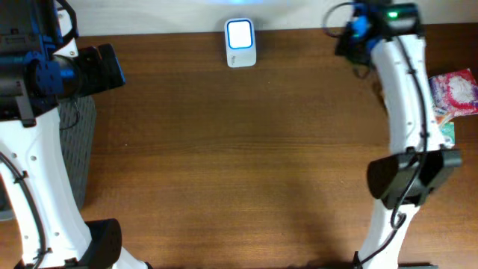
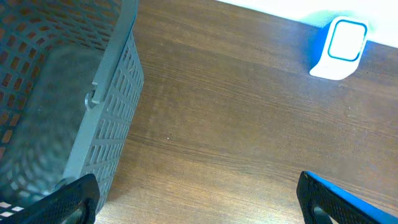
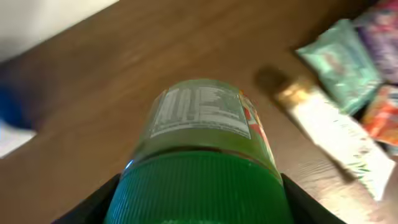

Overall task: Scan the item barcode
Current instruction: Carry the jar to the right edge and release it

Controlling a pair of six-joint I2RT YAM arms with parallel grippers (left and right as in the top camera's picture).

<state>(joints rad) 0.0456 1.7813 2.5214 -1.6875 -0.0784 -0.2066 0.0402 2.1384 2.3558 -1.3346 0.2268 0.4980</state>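
I judge the task about half done. The green-capped bottle (image 3: 205, 118) is already picked up and sits between the jaws of the right gripper (image 3: 199, 202), which hold it near the cap, with the printed label pointing away over the table. The scanner (image 1: 240, 42) stands at the far edge, left of the bottle and apart from it, so showing the barcode is not yet done. The left gripper (image 2: 199, 199) hangs wide open and empty beside the basket (image 2: 106, 93).
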